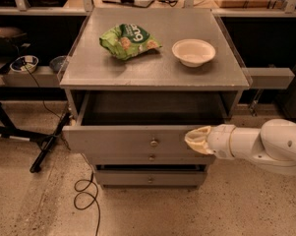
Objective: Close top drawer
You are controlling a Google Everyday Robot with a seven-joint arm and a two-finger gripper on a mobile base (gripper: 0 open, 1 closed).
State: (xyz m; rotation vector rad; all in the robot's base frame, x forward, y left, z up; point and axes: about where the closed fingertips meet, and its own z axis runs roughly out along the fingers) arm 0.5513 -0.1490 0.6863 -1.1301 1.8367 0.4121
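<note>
Top drawer stands open, front edge well out from cabinet. Gripper at its front panel, right of knob; gripper shut. Green snack bag: lettering unreadable.

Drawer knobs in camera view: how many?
3, in one vertical line: top knob, middle knob, bottom knob. The gripper sits at the top drawer front, right of its knob. None seem hidden.
</note>
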